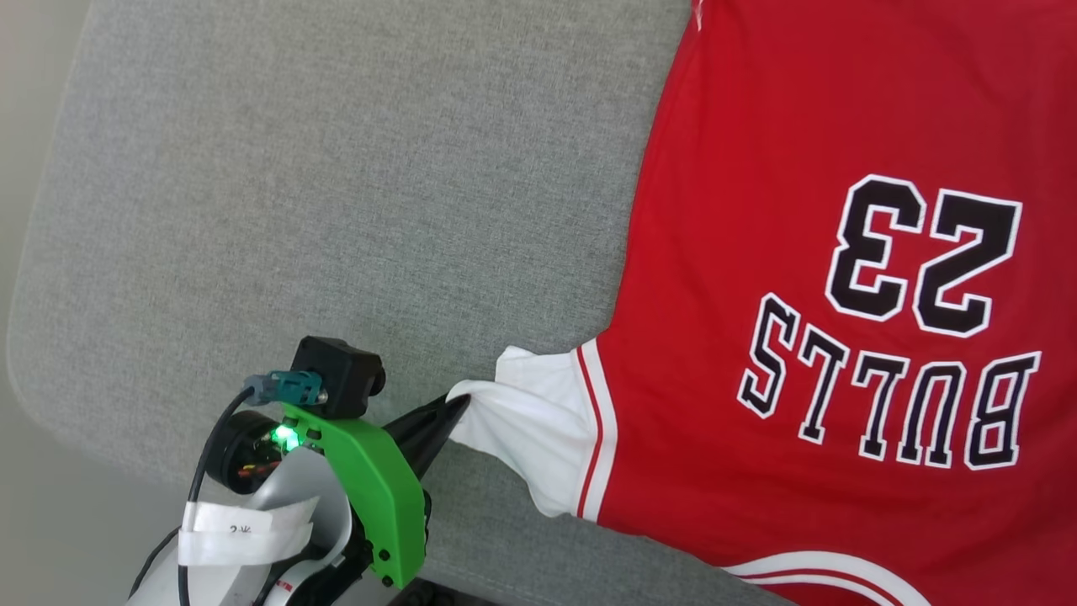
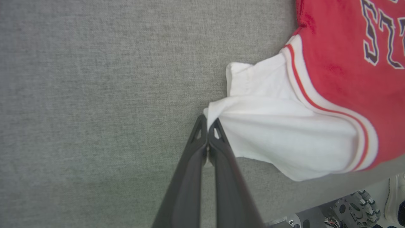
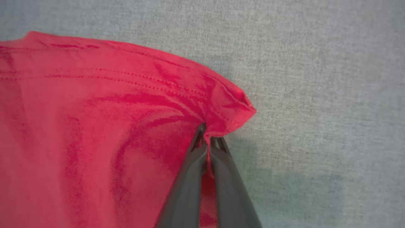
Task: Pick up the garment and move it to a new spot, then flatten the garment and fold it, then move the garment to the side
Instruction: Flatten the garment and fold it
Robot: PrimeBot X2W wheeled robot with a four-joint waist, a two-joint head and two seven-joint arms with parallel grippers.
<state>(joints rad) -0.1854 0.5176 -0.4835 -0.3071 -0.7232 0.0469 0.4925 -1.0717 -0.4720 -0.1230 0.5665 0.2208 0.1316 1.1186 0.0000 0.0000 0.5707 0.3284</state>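
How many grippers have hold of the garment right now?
2. The left gripper is shut on the edge of the garment's white sleeve; the right gripper is shut on its red hemmed corner.

Grey woven-fabric surface [image 1: 336, 210] spreads wide and flat here, its near left corner rounded off, and a strip of pale floor [image 1: 21, 522] runs just beyond that edge.

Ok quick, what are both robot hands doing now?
Left gripper: shut on the T-shirt, at its white sleeve.
Right gripper: shut on its red hem corner.
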